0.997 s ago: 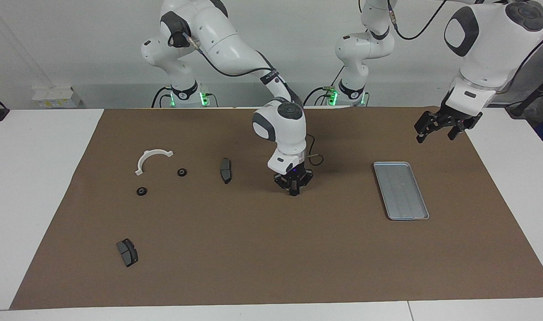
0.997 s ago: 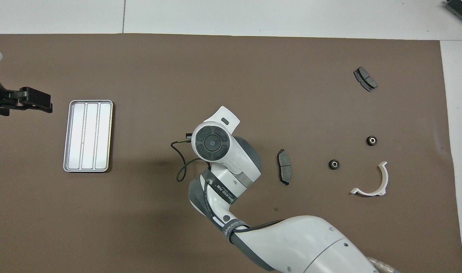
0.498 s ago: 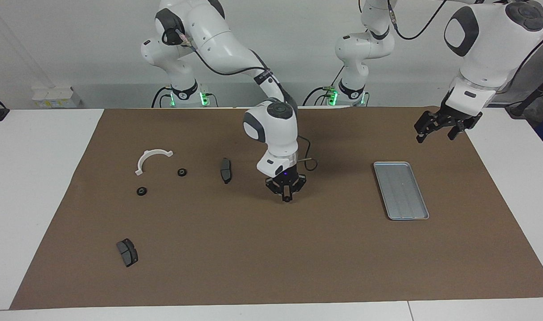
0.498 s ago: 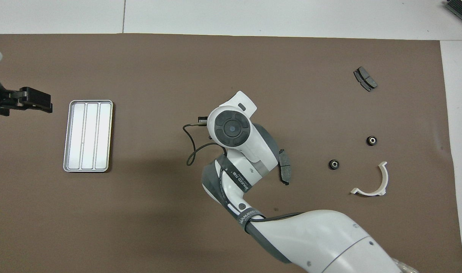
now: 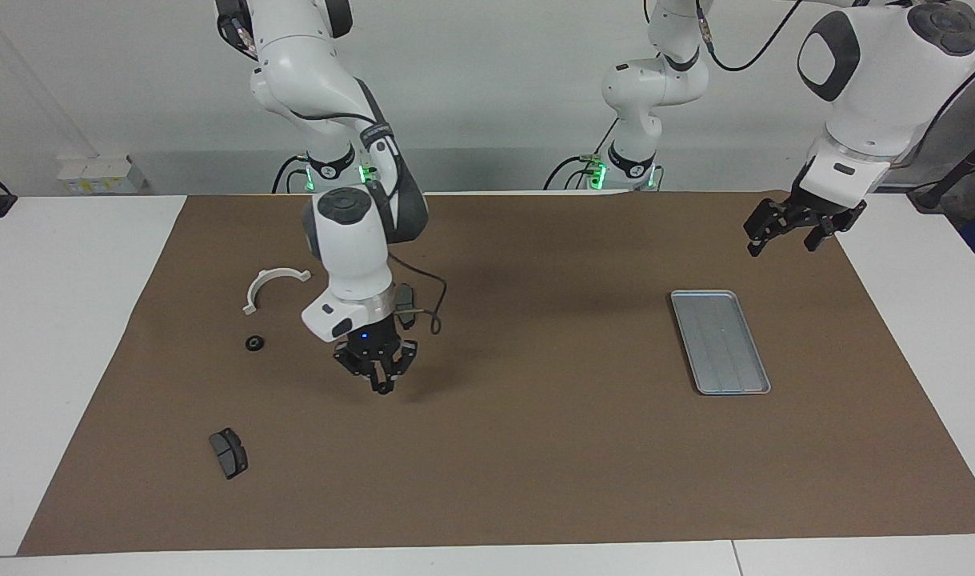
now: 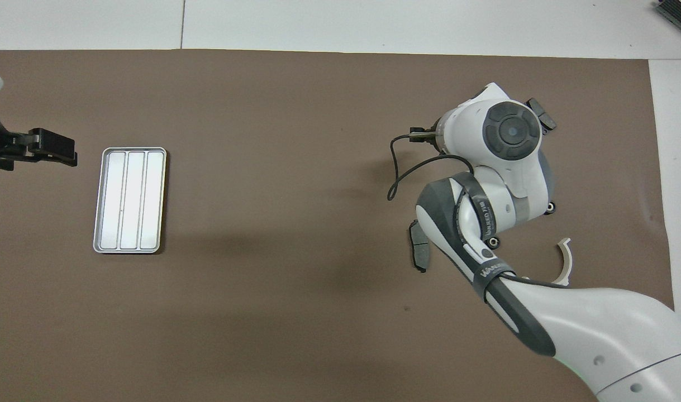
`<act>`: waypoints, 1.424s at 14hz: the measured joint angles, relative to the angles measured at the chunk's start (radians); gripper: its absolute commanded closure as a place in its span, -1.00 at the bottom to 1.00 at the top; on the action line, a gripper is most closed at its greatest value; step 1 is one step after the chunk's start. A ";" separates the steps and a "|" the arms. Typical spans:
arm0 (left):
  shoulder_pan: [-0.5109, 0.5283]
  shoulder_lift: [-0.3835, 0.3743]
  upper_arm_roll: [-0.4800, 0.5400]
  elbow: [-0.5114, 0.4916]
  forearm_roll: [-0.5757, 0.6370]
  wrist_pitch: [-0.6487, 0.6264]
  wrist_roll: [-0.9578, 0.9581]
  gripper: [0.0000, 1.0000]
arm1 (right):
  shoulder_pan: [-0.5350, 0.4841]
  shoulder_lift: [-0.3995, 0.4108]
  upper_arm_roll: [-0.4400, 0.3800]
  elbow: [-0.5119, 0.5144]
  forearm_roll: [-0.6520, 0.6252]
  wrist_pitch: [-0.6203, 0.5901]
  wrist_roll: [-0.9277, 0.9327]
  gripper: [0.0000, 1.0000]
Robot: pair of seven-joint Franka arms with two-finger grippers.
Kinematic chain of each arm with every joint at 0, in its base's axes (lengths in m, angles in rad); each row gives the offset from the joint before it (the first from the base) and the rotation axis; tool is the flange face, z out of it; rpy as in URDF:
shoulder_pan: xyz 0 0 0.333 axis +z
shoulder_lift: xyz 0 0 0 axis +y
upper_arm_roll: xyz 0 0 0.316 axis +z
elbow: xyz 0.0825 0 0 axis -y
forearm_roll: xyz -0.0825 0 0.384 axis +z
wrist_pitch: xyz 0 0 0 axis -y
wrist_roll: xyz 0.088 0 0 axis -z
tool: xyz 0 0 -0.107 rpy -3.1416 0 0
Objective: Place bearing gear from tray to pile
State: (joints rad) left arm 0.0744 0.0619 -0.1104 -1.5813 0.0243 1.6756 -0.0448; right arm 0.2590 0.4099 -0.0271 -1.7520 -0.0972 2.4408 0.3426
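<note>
Facing view shows you the right claw (image 5: 383,382) raised over the brown surface (image 5: 535,448) amid the pile, pinching something small and dark, likely a bearing gear; another gear (image 5: 253,343) lies near the white bracket (image 5: 273,285). Your left claw (image 5: 791,232) waits spread near the tray (image 5: 720,342).

A silver-grey tray (image 5: 721,342) with a faintly ribbed floor lies on a plain brown mat (image 5: 535,464) over the white counter (image 5: 63,336). The half-ring bracket (image 5: 273,285) is white, the brake pad (image 5: 228,453) dark grey, the bearing gear (image 5: 253,343) black.
</note>
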 measured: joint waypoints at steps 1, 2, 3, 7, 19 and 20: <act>0.000 0.000 0.000 0.000 0.000 0.000 0.000 -1.00 | -0.033 0.001 0.001 -0.007 0.011 0.000 -0.033 1.00; 0.000 0.000 0.000 0.000 0.000 0.000 0.001 -1.00 | -0.063 0.003 0.002 -0.014 0.030 0.000 -0.075 1.00; 0.000 0.000 0.000 -0.001 0.000 0.000 0.001 -1.00 | -0.086 0.008 0.003 -0.018 0.049 0.000 -0.112 1.00; 0.000 0.000 0.000 -0.002 0.000 0.000 0.003 -1.00 | -0.171 0.055 0.004 -0.021 0.090 0.008 -0.195 -0.05; 0.000 -0.002 0.000 -0.006 0.000 0.003 0.005 -1.00 | -0.190 -0.186 0.007 0.096 0.115 -0.369 -0.233 -1.00; 0.000 -0.003 0.000 -0.006 0.000 0.003 0.005 -1.00 | -0.190 -0.230 0.006 0.096 0.114 -0.415 -0.233 -1.00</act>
State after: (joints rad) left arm 0.0744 0.0593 -0.1106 -1.5870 0.0243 1.6788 -0.0402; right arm 0.0687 0.1802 -0.0208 -1.6558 0.0172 2.0256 0.1093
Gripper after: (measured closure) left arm 0.000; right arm 0.000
